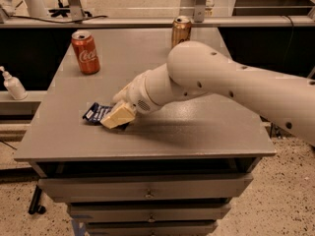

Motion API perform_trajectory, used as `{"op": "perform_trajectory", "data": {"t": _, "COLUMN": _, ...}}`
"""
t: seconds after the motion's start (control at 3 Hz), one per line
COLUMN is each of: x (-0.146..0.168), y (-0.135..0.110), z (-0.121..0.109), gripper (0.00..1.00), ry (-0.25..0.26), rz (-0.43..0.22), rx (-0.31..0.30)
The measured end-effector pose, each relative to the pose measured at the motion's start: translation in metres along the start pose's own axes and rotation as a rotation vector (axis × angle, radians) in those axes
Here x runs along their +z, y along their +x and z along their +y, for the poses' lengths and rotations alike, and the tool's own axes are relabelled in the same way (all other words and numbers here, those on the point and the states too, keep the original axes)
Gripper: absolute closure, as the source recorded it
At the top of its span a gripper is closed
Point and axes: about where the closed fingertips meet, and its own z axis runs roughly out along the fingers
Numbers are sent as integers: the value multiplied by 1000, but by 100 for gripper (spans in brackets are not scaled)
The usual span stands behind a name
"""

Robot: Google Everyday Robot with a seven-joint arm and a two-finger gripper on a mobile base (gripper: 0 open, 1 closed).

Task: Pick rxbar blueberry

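The rxbar blueberry (pixel 95 113) is a small dark navy-blue wrapper with pale lettering. It lies flat on the grey table (pixel 197 127) near the front left. My gripper (pixel 118 116) reaches in from the right on the white arm (pixel 221 82) and sits low over the bar's right end, covering that part. The bar's left end shows beside the gripper.
A red Coca-Cola can (pixel 85 52) stands at the back left of the table. A brown-gold can (pixel 181 30) stands at the back centre. A white pump bottle (pixel 13 84) sits on a lower shelf to the left. Drawers (pixel 147 193) lie under the tabletop.
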Motion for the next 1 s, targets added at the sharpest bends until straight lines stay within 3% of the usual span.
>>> {"op": "perform_trajectory", "data": {"t": 0.33, "x": 0, "y": 0, "z": 0, "gripper": 0, "ry": 0, "rz": 0, "rx": 0}}
{"op": "perform_trajectory", "data": {"t": 0.67, "x": -4, "y": -7, "z": -10, "gripper": 0, "ry": 20, "rz": -18, "rx": 0}}
{"op": "perform_trajectory", "data": {"t": 1.0, "x": -9, "y": -19, "z": -18, "gripper": 0, "ry": 14, "rz": -36, "rx": 39}}
